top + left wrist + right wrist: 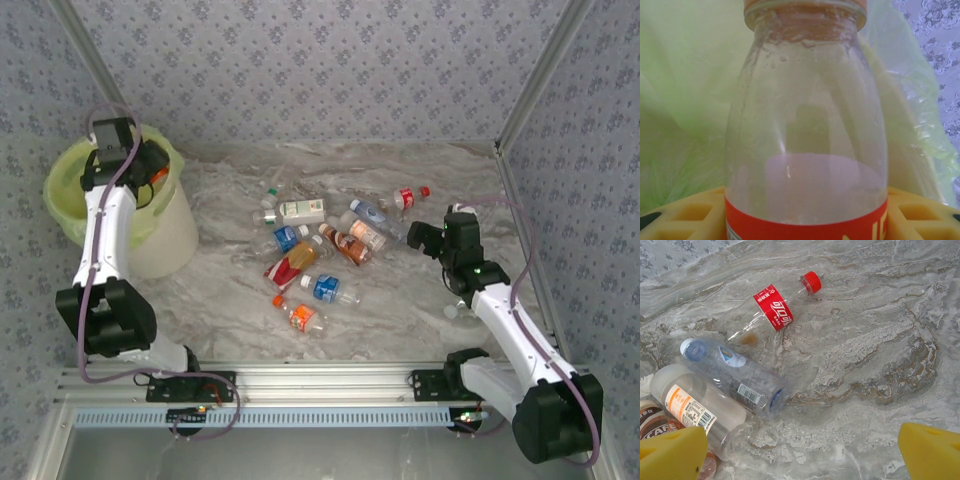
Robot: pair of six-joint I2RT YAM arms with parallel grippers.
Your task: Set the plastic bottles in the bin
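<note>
The marble desk [420, 300] is carrying the white bin [172, 240], lined with a green bag [62, 190], at far left, and a heap of bottles [315, 255] lying mid-desk. Over the bin, the left fingers [685, 215] are pinching an orange-labelled bottle [805, 125]. The right fingers [672, 452] are hanging spread above the desk beside a red-labelled bottle [775, 310].

At the left of the overhead frame, a white bin [175, 245] lined with a translucent lime-green bag [62, 190]. The table [400, 335] is marbled grey and white; the walls [320, 70] carry a pale lilac-grey floral print. Close up, a clear orange-capped bottle [805, 125] with an orange-red label band, flanked by yellow fingers [685, 215]. Upper centre of the right wrist frame, a clear red-capped bottle [772, 312] — red label, white lettering; below left, a water bottle [735, 375] marked blue and white.
</note>
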